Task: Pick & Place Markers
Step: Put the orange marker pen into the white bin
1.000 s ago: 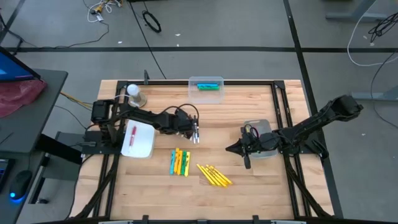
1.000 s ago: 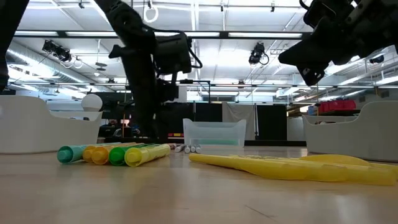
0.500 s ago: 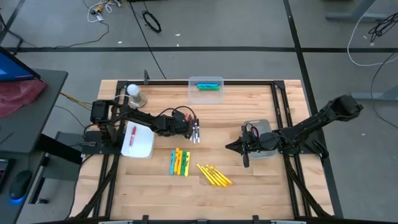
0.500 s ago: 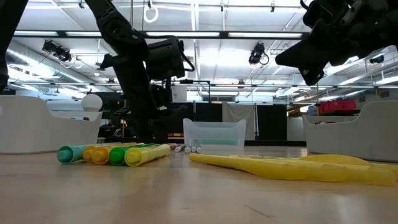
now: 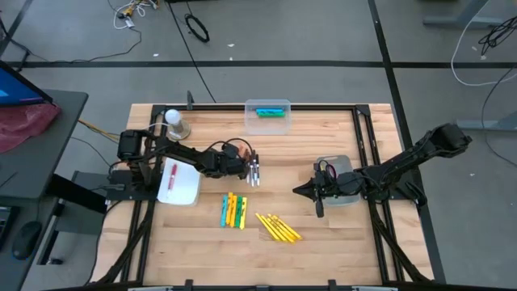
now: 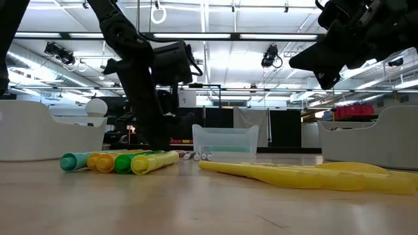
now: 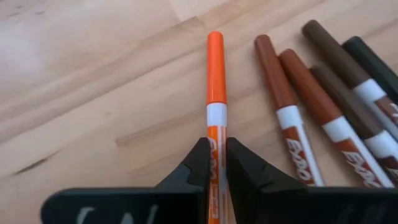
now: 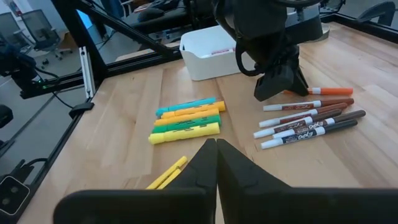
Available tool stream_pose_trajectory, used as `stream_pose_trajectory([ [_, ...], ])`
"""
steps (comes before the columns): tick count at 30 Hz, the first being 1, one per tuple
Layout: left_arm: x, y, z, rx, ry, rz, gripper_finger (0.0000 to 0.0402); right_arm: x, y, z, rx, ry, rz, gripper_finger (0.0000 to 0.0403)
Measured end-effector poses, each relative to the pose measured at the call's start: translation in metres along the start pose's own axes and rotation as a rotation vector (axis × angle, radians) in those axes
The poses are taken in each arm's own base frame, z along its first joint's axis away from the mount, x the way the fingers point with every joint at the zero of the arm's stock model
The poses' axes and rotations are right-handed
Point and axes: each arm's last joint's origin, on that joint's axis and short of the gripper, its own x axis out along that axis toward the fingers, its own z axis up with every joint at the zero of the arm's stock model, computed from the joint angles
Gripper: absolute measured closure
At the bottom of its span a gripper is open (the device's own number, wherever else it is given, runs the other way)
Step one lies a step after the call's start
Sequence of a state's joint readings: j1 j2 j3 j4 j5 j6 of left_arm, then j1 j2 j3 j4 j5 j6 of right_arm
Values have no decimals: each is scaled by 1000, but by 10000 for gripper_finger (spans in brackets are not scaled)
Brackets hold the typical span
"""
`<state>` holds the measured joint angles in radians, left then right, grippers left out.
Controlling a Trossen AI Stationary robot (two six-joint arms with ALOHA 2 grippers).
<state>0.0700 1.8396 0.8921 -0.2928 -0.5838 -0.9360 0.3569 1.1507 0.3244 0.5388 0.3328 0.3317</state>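
Observation:
Several thin white markers (image 5: 255, 173) with brown, black and orange caps lie side by side at the table's middle. My left gripper (image 7: 217, 152) is shut on the orange-capped one (image 7: 215, 62), beside the brown-capped ones (image 7: 298, 118). Chunky highlighters (image 5: 233, 210) and slim yellow markers (image 5: 279, 228) lie nearer the front edge. Right of the middle, my right gripper (image 5: 305, 192) hangs shut above the table with nothing in it. My left gripper pinches the orange-capped marker's white barrel (image 7: 217, 127) between its two fingers, just behind the cap. The fingers come slanting down from the table's left side, pointing along the marker. The marker lies flat on the table, its cap end pointing away from the gripper.
A white tray (image 5: 191, 187) with a red marker stands at the left. A clear bin (image 5: 267, 106) with green and blue markers sits at the far edge. A clear container (image 5: 340, 166) stands behind my right gripper. A white bottle (image 5: 176, 123) stands at the far left.
My left gripper has sunk a little toward the thin markers and drawn slightly toward the table's left edge. The markers lie as before.

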Motion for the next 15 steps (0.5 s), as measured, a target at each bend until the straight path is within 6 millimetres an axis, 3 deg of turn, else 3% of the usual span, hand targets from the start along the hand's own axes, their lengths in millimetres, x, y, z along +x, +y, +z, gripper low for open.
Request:
stream_pose_trajectory([
  [7, -15, 3, 7, -4, -26, -12, 365, 0, 0, 0, 0, 1, 0, 396],
  [11, -46, 4, 17, -18, -101, -60, 370, 0, 0, 0, 0, 0, 0, 396],
  [15, -90, 4, 18, -2, -161, -182, 370, 0, 0, 0, 0, 1, 0, 396],
])
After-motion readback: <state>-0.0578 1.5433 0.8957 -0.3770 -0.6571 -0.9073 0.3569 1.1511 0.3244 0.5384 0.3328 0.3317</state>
